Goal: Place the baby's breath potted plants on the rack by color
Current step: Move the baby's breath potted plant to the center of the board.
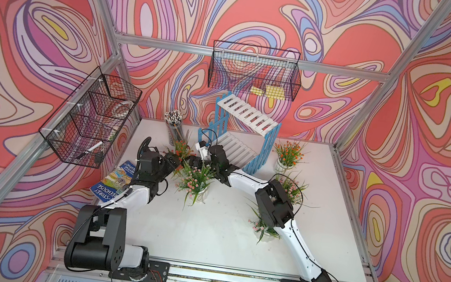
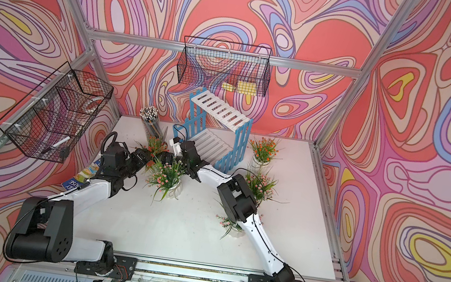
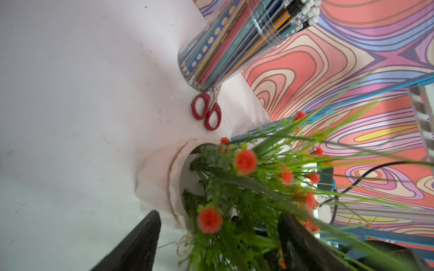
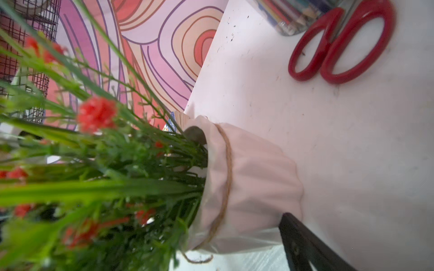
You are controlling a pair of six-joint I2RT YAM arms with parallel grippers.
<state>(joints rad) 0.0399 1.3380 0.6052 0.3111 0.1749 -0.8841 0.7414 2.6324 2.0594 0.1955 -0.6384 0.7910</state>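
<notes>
Both arms were on one orange plant (image 1: 181, 147), and the spot explained it: it stood on the table (image 1: 203, 241), squeezed between the pencil cup (image 1: 173, 128) and the rack's low corner, with the scissors (image 3: 206, 112) just beside its cloth-wrapped pot (image 3: 157, 185). The left gripper (image 3: 218, 214) was spread wide, a finger on either side of the foliage just above the pot rim, bracketing it rather than pinching it, as far as the wrist view showed. The right gripper (image 1: 195, 162) sat on the opposite side. Only one of its fingers (image 4: 305, 244) showed, down by the pot's base, with the other lost behind leaves, but the gripper was wide open. The rack (image 1: 248, 114) was bare on both boards, so nothing was sorted yet. The other orange plant (image 1: 287, 154) stood just off the rack's far side. A pink plant (image 1: 197, 180) stood right in front of the grippers, and a second pink plant (image 1: 291, 186) and a third pink plant (image 1: 261, 227) were part hidden by the right arm. My read: this was the first pick, with the wide jaws set to close on the pot and not on the springy stems
</notes>
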